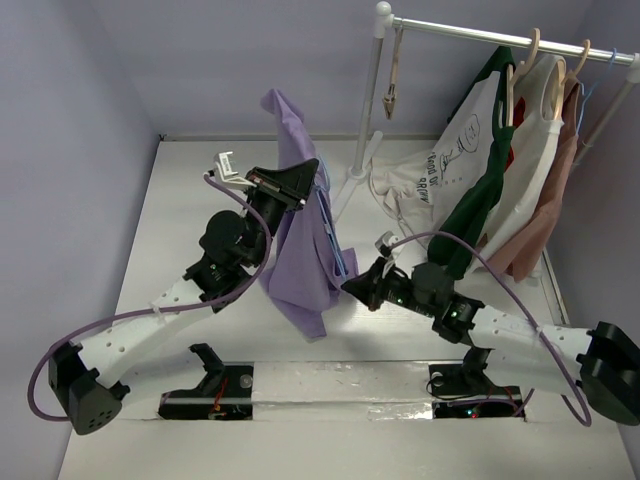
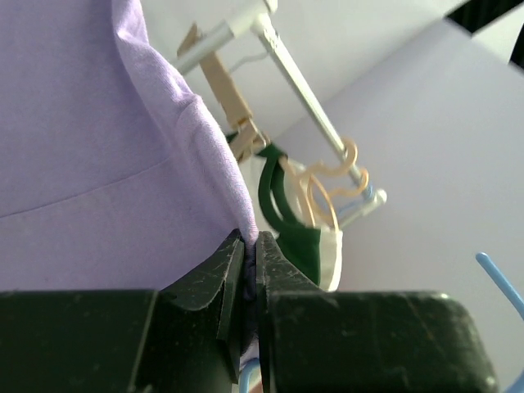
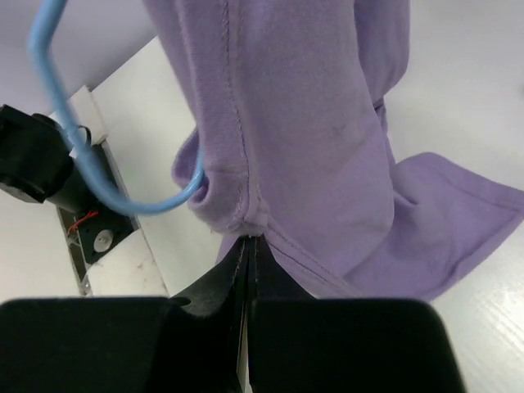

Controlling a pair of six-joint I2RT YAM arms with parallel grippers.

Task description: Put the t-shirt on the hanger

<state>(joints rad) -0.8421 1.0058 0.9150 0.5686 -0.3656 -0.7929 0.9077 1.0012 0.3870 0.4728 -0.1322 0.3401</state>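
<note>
The lavender t-shirt (image 1: 300, 260) hangs in a long fold above the table's middle. My left gripper (image 1: 290, 185) is shut on its upper part and holds it up; in the left wrist view the jaws (image 2: 250, 246) pinch the purple fabric (image 2: 90, 164), with a bit of light-blue hanger wire (image 2: 246, 378) below them. The hanger (image 1: 337, 250) lies along the shirt's right edge. In the right wrist view its blue loop (image 3: 78, 139) runs into a fold of the shirt (image 3: 311, 123). My right gripper (image 1: 355, 285) is shut, its tips (image 3: 248, 243) at the shirt's collar seam.
A white clothes rail (image 1: 500, 38) at the back right carries a white printed shirt (image 1: 450, 150), a dark green garment (image 1: 480, 190), a pink one (image 1: 545, 220) and tan wooden hangers (image 1: 530, 50). Its pole and foot (image 1: 355, 170) stand just behind the shirt. A wall is on the left.
</note>
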